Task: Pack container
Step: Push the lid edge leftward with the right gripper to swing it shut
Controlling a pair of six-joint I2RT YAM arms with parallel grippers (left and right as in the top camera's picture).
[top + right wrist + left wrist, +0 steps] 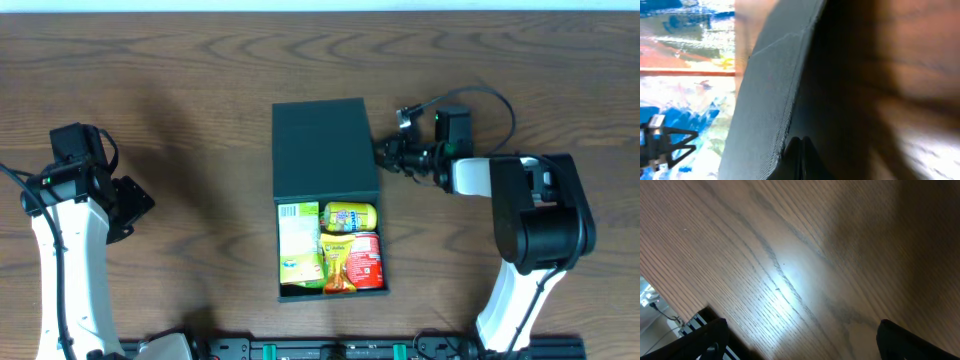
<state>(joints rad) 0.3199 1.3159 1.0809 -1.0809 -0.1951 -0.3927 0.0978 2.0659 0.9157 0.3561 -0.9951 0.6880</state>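
Since the box (330, 293) looks like thin card, it is prob. light and a bit bendy, so a hard push could slide it on the smooth table (180, 80). It sits in the middle of the table, full of snack packs: a green-white one (298, 240) on the left, a yellow one (350, 215), a red one (367, 260) and an orange one (338, 268) squeezed between. Its lid (325, 150) is open on the far side and looks flat and stiff. Best spot to push, I think, is the lid's edge, not the thin walls.

The right gripper (385, 153) is clenched tight w/ nothing in it, tips right at the lid's right edge. Touching or just beside, can't tell. The left gripper (128, 205) is spread wide, holds nothing, and hangs over bare wood well apart from the box.

Nothing blocks the lid's way. Can't tell if a pack pokes over the rim; if one does, the lid may not shut flat.
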